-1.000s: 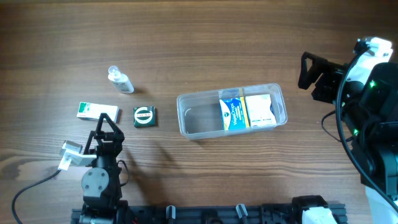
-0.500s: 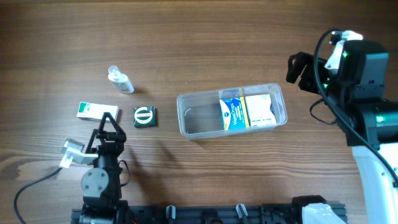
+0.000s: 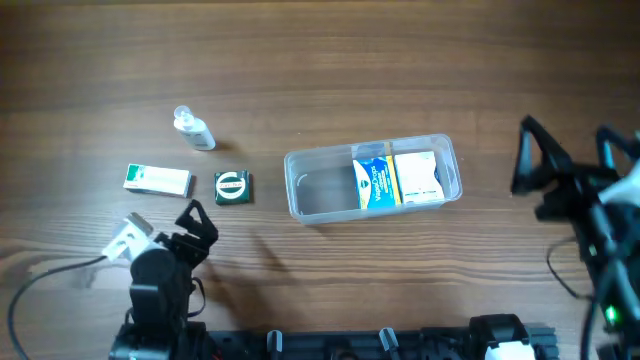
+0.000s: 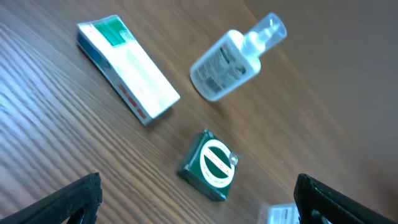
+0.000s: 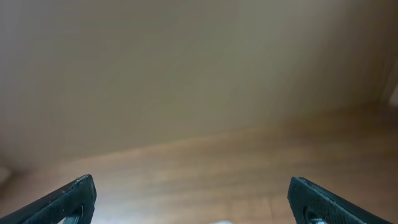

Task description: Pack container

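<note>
The clear plastic container lies at the table's middle, with a blue-and-white box and a white box in its right half. My left gripper is open and empty at the front left, just below a small dark green box. That green box shows in the left wrist view, with a white-and-green box and a small clear bottle beyond it. My right gripper is open and empty, to the right of the container. Its wrist view shows mostly a pale wall, with blurred wood below.
In the overhead view the white-and-green box and the small clear bottle lie at the left. A black rail runs along the table's front edge. My right arm's base and cables fill the right side.
My right arm has swung from the far right edge towards the front right, its gripper now higher. My left gripper has drawn back and tilted to the right.
</note>
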Available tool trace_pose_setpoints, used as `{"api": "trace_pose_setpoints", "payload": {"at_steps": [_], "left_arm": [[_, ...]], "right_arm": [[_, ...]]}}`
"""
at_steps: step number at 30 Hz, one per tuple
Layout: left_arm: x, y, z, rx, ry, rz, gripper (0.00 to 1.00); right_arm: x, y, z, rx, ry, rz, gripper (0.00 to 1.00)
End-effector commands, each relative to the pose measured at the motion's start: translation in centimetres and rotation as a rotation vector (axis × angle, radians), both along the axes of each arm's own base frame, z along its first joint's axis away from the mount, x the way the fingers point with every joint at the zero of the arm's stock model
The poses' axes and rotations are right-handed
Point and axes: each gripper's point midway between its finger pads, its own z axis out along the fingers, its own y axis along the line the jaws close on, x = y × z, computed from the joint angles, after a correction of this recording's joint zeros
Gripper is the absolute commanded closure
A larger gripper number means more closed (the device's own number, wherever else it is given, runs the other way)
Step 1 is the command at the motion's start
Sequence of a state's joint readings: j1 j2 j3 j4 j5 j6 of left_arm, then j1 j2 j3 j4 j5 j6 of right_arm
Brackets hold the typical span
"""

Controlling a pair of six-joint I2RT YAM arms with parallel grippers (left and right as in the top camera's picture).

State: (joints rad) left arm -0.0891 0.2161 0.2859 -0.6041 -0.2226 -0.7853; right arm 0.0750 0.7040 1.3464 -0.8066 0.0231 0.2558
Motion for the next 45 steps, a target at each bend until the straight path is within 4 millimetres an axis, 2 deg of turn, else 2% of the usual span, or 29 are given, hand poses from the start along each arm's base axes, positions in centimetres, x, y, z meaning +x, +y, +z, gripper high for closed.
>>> {"api": "trace_pose_setpoints", "payload": {"at_steps": [1,6,8,10,13,19,20,21,25,29,35,38,42,45], "left_arm": [[1.0,1.8,5.7,0.093,-0.005,0.07,0.01],[2.6,5.0,13.4,0.398,0.186,0.133,0.0],[3.8,5.3,14.9,0.48,0.239,0.103,0.0],[4.7,4.9,14.9,0.475,0.256,0.075,0.0],[5.8,2.7,13.6,0.403,0.267,-0.045,0.0],[6.1,1.8,12.9,0.359,0.278,-0.079,0.0],[5.8,2.3,12.4,0.325,0.293,-0.025,0.0],[5.1,3.4,11.2,0.256,0.342,0.096,0.0],[4.2,5.1,7.4,0.1,0.483,0.292,0.0],[4.6,6.3,3.8,-0.022,0.596,0.408,0.0],[7.3,8.3,-1.3,-0.234,0.673,0.441,0.0],[9.0,8.5,-3.9,-0.312,0.698,0.373,0.0],[10.5,8.8,-6.9,-0.347,0.726,0.365,0.02],[11.3,9.0,-8.1,-0.325,0.733,0.336,0.04]], "right_arm": [[-1.3,-0.2,0.8,-0.015,-0.037,-0.001,0.0],[-1.5,-0.2,-1.7,-0.022,0.066,0.0,0.0],[-1.7,-0.2,-3.1,-0.026,0.124,0.001,0.0],[-1.9,-0.5,-3.7,-0.033,0.15,-0.013,0.0],[-1.8,-0.5,-3.7,-0.033,0.151,-0.013,0.0],[-1.8,-0.5,-3.9,-0.034,0.159,-0.013,0.0],[-1.9,-0.5,-4.0,-0.035,0.164,-0.013,0.0],[-1.9,-0.5,-4.2,-0.035,0.174,-0.013,0.0],[-2.2,-0.5,-5.0,-0.037,0.207,-0.013,0.0],[-2.6,-0.5,-5.9,-0.041,0.245,-0.012,0.0],[-2.9,-0.5,-6.7,-0.044,0.283,-0.012,0.0],[-2.9,-0.5,-6.7,-0.044,0.283,-0.012,0.0],[-2.9,-0.5,-6.7,-0.043,0.284,-0.012,0.0],[-2.9,-0.5,-6.7,-0.044,0.283,-0.012,0.0]]}}
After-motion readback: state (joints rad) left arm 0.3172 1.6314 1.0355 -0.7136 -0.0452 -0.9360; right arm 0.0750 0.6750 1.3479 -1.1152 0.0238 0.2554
